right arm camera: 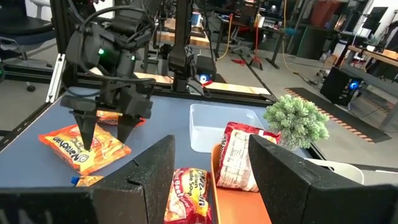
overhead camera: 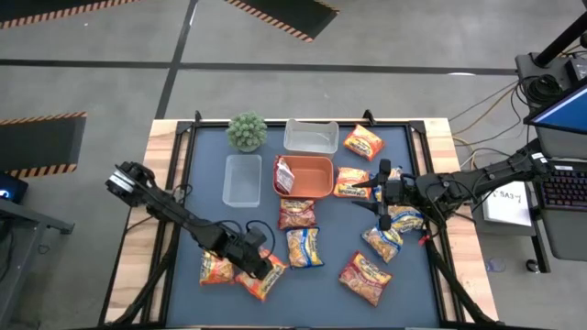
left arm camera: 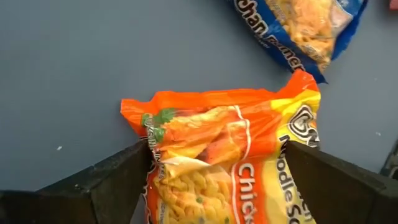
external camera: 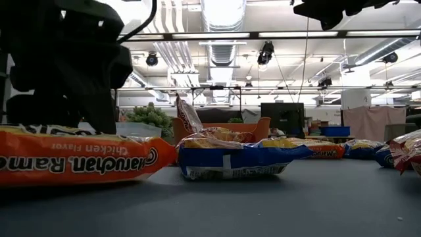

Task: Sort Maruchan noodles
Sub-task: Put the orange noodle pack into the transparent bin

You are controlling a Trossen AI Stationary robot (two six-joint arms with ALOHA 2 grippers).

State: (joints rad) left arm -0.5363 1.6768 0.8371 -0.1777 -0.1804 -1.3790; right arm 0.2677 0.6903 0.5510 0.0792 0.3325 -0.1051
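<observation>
- From above: left tool [overhead camera: 260,269] low at the desk's [overhead camera: 209,165] near left, directly over an orange noodle packet [overhead camera: 263,280] lying aslant; right tool [overhead camera: 383,194] raised near centre-right, among scattered packets. Other packets spread over the dark mat; one red packet [overhead camera: 283,174] upright in the orange tray [overhead camera: 316,176].
- At desk level: orange packet [external camera: 79,160] in front, flat, print upside down, "Maruchan Ramen" and "Chicken Flavor" legible; blue packet [external camera: 230,158] just behind.
- Past the left wrist: tool released, one dark finger on each side of the packet [left arm camera: 217,158], long axis running away from the wrist; "Chick" and "Noodle So" readable.
- Past the right wrist: tool [right arm camera: 211,171] parted, grasping nothing; left arm nearer the orange packet [right arm camera: 87,146].
</observation>
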